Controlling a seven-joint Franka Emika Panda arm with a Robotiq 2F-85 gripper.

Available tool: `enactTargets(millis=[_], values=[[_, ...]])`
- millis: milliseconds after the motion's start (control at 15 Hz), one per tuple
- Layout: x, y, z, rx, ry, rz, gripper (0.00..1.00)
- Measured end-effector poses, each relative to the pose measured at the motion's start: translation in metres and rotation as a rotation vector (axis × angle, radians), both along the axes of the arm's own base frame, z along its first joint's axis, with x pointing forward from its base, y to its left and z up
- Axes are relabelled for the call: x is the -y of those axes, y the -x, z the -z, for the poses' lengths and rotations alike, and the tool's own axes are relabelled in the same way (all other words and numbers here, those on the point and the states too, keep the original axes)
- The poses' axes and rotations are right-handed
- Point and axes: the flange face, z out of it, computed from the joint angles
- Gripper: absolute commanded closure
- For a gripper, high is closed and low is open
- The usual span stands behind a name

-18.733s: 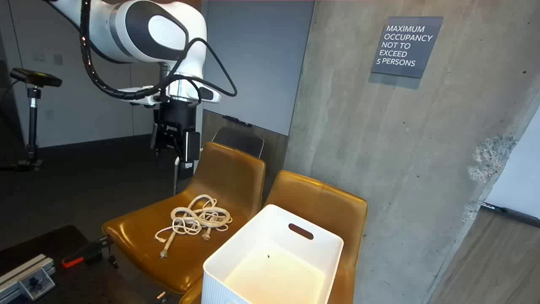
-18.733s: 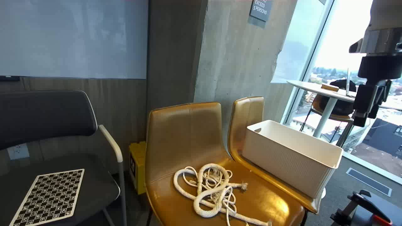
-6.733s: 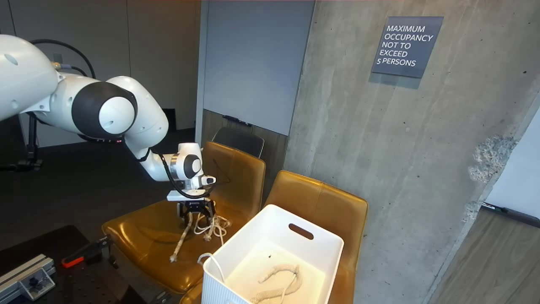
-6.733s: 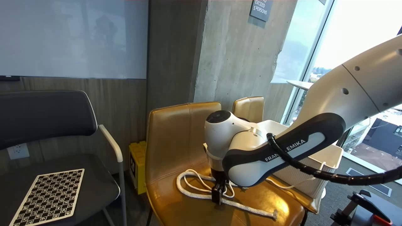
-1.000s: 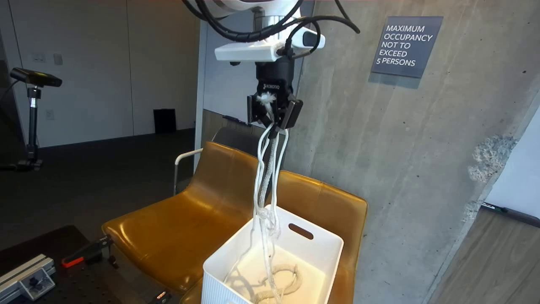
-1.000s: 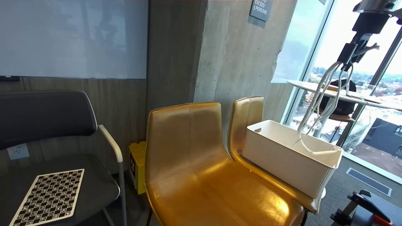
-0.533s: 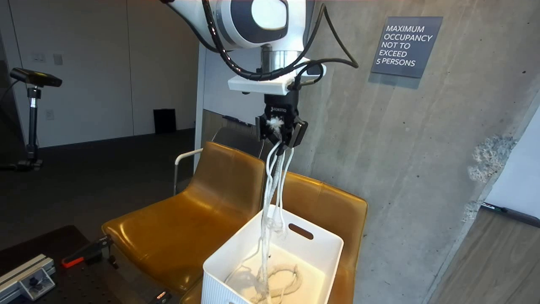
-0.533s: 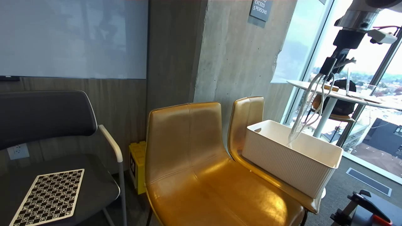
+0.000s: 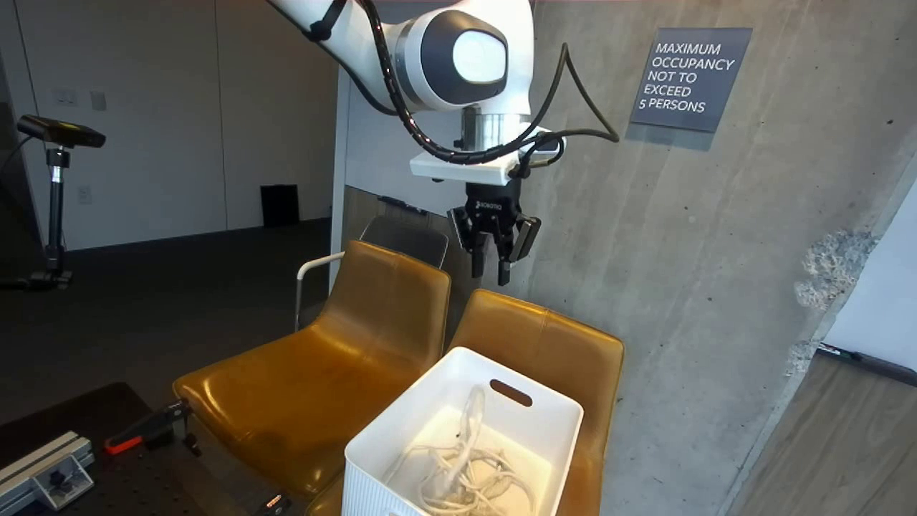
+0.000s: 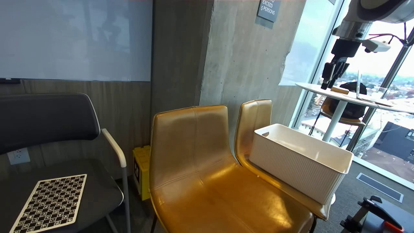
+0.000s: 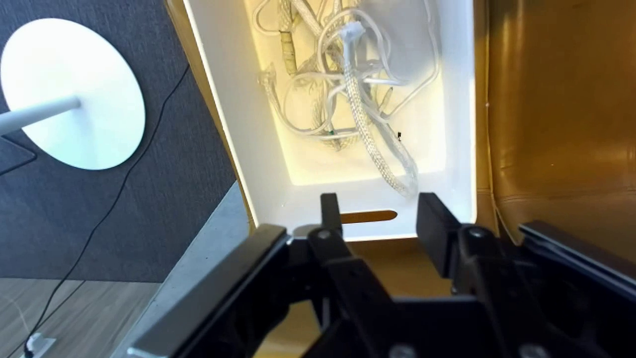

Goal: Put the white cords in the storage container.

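Storage container (image 10: 291, 168): large rectangular bin of white plastic, ribbed outside, a slot handle (image 9: 511, 393) cut near the rim. Stands upright on the seat of a tan leather chair (image 9: 544, 319).

White cords (image 11: 358, 112): cream-toned and rope-like, thick braided lengths mixed with thinner strands. Lie inside the storage container in a loose tangle of loops; one thick length arches up near the end wall bearing the slot. Whether it touches that wall cannot be told.

End effector (image 9: 491, 272): black, two-fingered, on a jointed white-and-grey robot arm (image 9: 458, 82). Points down above the container, fingers (image 11: 330, 214) parted with a gap between them, apart from the cords.

Second tan leather chair (image 9: 286, 394): just beside the first.

Sign (image 9: 691, 79): dark grey rectangle, white lettering on occupancy, fixed to a grey concrete wall (image 9: 609, 186); seen in both exterior views.

Dark padded chair (image 10: 48, 119): pale armrest (image 10: 114, 147); a rectangular black-and-white checked board (image 10: 50, 202) lies on its seat.

Yellow box (image 10: 145, 174): low, seen between the dark chair and the second tan chair.

White round disc (image 11: 99, 74) with a post: beside the container in the wrist view.
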Motion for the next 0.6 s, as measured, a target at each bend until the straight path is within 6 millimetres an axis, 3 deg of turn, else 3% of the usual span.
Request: enactTargets(millis=[200,400,600], values=[[-0.004,-0.001,0.019,-0.030,-0.006,-0.009,0.02],[-0.023,0.005,0.051,-0.087,-0.033,-0.041,0.00],[-0.056,0.015,0.088,-0.158,-0.081,-0.101,0.00]])
